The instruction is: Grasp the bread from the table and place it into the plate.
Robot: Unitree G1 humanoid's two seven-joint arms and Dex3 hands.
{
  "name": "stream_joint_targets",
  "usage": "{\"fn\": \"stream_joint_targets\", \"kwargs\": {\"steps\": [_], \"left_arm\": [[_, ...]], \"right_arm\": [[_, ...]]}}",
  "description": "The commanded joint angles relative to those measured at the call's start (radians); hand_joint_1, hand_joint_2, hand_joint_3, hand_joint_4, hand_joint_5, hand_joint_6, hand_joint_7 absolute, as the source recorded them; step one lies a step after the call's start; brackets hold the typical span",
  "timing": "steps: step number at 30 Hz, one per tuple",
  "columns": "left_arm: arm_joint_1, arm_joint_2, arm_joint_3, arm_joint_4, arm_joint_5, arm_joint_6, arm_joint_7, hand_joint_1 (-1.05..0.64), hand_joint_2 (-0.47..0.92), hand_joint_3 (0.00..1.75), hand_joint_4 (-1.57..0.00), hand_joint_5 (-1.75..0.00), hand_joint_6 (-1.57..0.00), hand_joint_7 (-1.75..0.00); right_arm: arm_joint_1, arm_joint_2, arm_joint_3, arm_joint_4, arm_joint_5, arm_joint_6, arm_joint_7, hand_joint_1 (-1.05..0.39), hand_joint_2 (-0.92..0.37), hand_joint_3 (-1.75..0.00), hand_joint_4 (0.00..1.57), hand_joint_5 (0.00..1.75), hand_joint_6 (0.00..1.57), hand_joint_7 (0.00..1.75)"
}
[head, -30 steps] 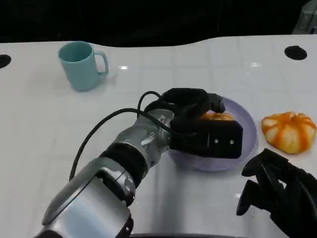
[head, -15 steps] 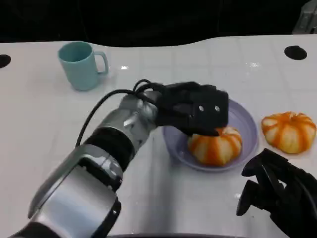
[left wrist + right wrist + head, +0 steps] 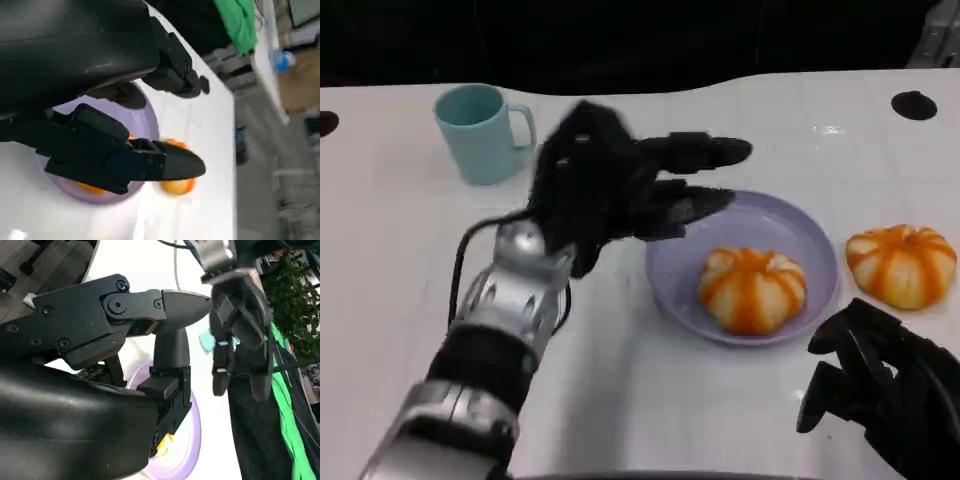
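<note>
Bread [image 3: 752, 289] lies inside plate [image 3: 810, 236]. Left robot hand [image 3: 610, 185] raised just left of plate, fingers spread wide, holding nothing. Right robot hand [image 3: 880, 390] below plate on worktop [image 3: 720, 410], fingers curled, holding nothing.

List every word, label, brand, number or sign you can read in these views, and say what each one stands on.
None: no readable text in any view.
Teal mug: plain, no print.
Purple plate and the bread in it: no markings.
Second bread on the white table: none.
Left hand and right hand: black shells, no legible label.
Blue object in the left wrist view's background: too blurred to read.
</note>
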Motion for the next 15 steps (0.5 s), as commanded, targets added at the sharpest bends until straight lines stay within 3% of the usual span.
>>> {"fn": "stream_joint_targets", "kwargs": {"steps": [1, 2, 5, 8, 9, 13, 15], "left_arm": [[0.155, -0.026, 0.088, -0.266, -0.173, 0.169, 0.008, -0.63, 0.92, 0.40, -0.51, -1.07, -0.72, -0.28], [0.177, -0.028, 0.095, -0.307, -0.196, 0.199, 0.011, -0.63, 0.92, 0.41, -0.50, -1.15, -0.63, -0.49], [0.241, -0.031, 0.114, -0.417, -0.268, 0.291, 0.024, -0.63, 0.92, 0.42, -0.54, -1.23, -0.60, -0.68], [0.368, -0.048, 0.169, -0.602, -0.395, 0.429, 0.062, -0.64, 0.92, 0.48, -0.62, -1.56, -0.60, -1.20], [0.390, -0.049, 0.172, -0.637, -0.413, 0.454, 0.077, -0.64, 0.92, 0.49, -0.62, -1.63, -0.59, -1.29], [0.466, -0.061, 0.191, -0.751, -0.469, 0.538, 0.146, -0.64, 0.92, 0.50, -0.62, -1.70, -0.58, -1.38], [0.554, -0.083, 0.221, -0.852, -0.526, 0.606, 0.207, -0.60, 0.92, 0.50, -0.72, -1.74, -0.59, -1.51]], "right_arm": [[0.000, -0.009, -0.013, 0.000, 0.011, -0.005, 0.002, -0.45, -0.92, -0.38, 0.65, 1.75, 0.49, 1.64], [0.000, -0.009, -0.014, 0.000, 0.012, -0.005, 0.002, -0.45, -0.92, -0.38, 0.65, 1.75, 0.49, 1.64], [0.000, -0.008, -0.014, -0.002, 0.014, -0.001, -0.001, -0.44, -0.92, -0.38, 0.65, 1.75, 0.49, 1.63], [-0.001, -0.008, -0.012, -0.007, 0.012, 0.004, -0.006, -0.45, -0.92, -0.38, 0.65, 1.75, 0.49, 1.63], [-0.001, -0.009, -0.011, -0.007, 0.011, 0.003, -0.006, -0.44, -0.92, -0.38, 0.65, 1.75, 0.49, 1.63], [0.000, -0.008, -0.009, -0.008, 0.009, 0.003, -0.008, -0.44, -0.92, -0.38, 0.65, 1.75, 0.49, 1.63], [-0.001, -0.008, -0.008, -0.014, 0.007, 0.011, -0.015, -0.45, -0.92, -0.38, 0.65, 1.75, 0.50, 1.63]]}}
